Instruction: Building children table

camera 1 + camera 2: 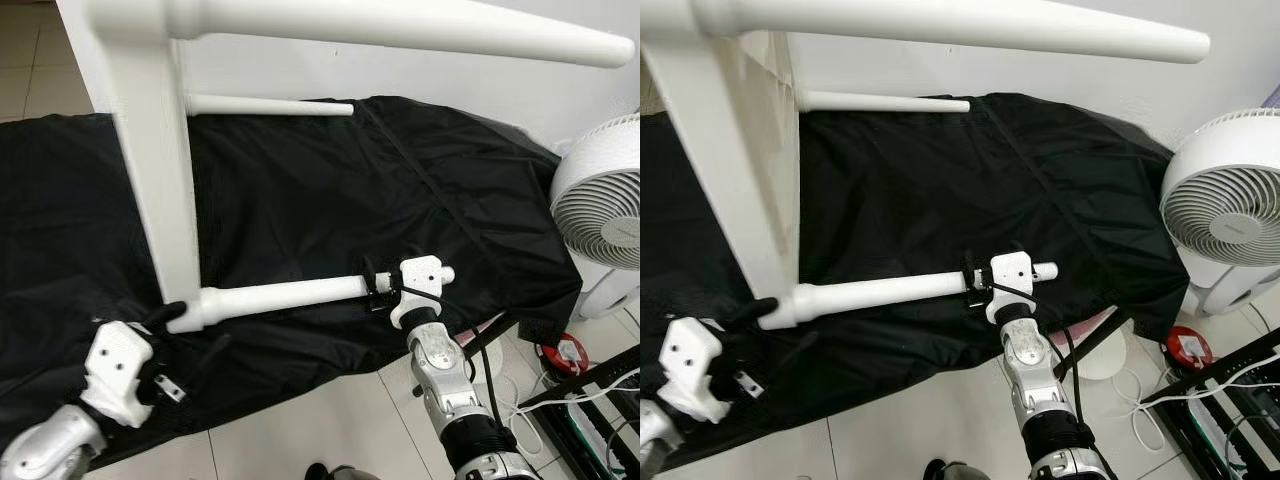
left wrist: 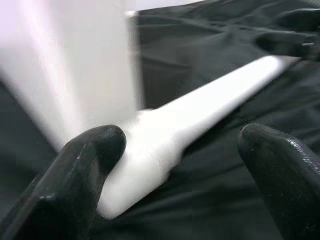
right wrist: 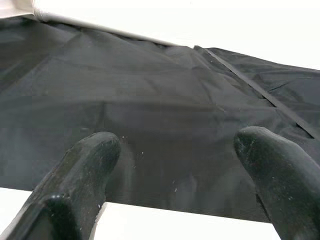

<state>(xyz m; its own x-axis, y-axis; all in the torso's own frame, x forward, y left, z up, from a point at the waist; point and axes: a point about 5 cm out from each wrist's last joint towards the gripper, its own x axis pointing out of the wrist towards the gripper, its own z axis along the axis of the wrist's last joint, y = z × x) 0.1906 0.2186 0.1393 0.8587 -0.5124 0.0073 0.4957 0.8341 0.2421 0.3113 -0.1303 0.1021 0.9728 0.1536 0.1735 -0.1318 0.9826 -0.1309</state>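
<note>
Black cloth [image 1: 330, 190] carries the table frame [image 1: 155, 160]; its stiff, smooth, light-looking leg [image 1: 285, 293] points to three o'clock, right gripper [image 1: 385, 285] apparently straddling it, left gripper [image 2: 175, 165] spread beside its base.

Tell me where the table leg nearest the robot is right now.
The nearest table leg lies across the black cloth in the eye views, its thick end at the tabletop by the left gripper, its thin end at the right gripper.

No legible text anywhere; perhaps a faint, unreadable mark on the fan [image 1: 608, 200].
</note>
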